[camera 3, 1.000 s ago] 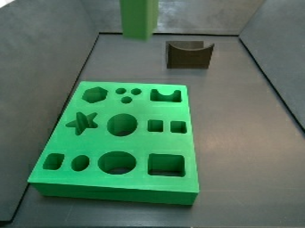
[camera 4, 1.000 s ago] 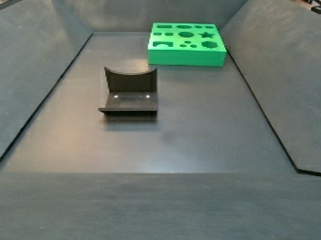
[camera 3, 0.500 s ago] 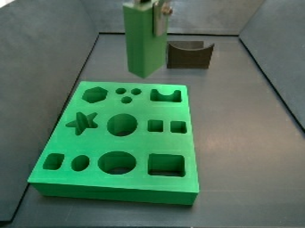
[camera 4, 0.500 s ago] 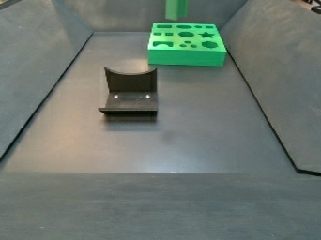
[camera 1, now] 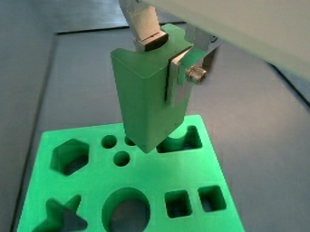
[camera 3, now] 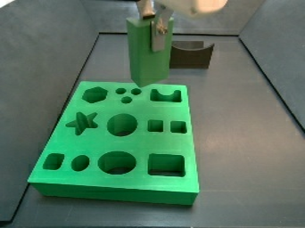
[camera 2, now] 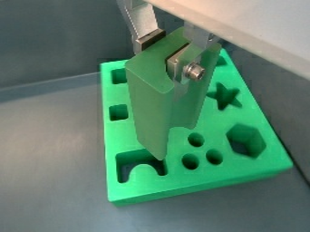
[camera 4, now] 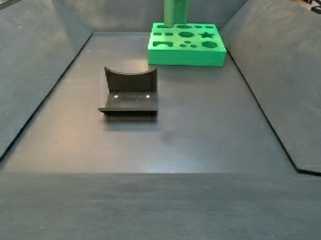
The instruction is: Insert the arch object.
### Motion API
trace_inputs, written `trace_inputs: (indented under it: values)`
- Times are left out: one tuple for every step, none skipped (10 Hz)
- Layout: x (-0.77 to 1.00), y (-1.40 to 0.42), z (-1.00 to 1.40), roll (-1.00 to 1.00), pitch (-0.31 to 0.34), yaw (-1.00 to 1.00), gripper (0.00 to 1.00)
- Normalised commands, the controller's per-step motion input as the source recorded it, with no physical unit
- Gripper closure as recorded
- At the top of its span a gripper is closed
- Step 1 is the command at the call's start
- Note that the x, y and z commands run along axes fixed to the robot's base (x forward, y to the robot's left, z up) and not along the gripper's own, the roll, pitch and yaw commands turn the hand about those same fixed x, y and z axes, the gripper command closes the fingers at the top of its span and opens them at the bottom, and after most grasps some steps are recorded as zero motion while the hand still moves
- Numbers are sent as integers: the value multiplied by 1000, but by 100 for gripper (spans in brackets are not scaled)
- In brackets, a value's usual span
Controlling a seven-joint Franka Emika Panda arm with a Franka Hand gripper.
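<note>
while the gripper (camera 1: 168, 56) is squeezing the arch object (camera 1: 150, 95) up top | green block is hanging upright over the holed board (camera 3: 84, 156), low tip near the arch-shaped hole (camera 3: 166, 93) | fixture (camera 4: 128, 92) is sitting well apart

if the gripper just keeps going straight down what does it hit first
Probably the holed board. The gripper is shut on the arch object, pointing down, and the block's lower end hangs close over the arch-shaped hole at the board's far edge. Whether it enters the hole or catches the rim is unclear.
</note>
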Motion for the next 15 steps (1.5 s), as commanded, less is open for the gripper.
trace_inputs:
  values:
    - [120,0,-294,-23,0,-963,100]
    - [189,0,-274,-27,0,-903,100]
    - [323,3,-314,0,0,-806,100]
    - [311,34,-323,0,0,-820,100]
    - [194,57,-280,-23,0,-923,100]
    - [189,63,-291,-16,0,-923,100]
    - [186,77,-297,-4,0,-920,100]
    - [166,77,-271,0,0,-929,100]
    - [134,57,-169,0,0,-937,100]
    - [166,0,-20,0,6,-626,100]
    - [0,0,-43,6,0,-180,100]
    - [40,11,-223,54,-1,0,100]
    - [-6,66,-443,50,-151,169,100]
    - [-26,31,-357,0,-149,326,100]
    - [-17,31,-383,0,-166,386,100]
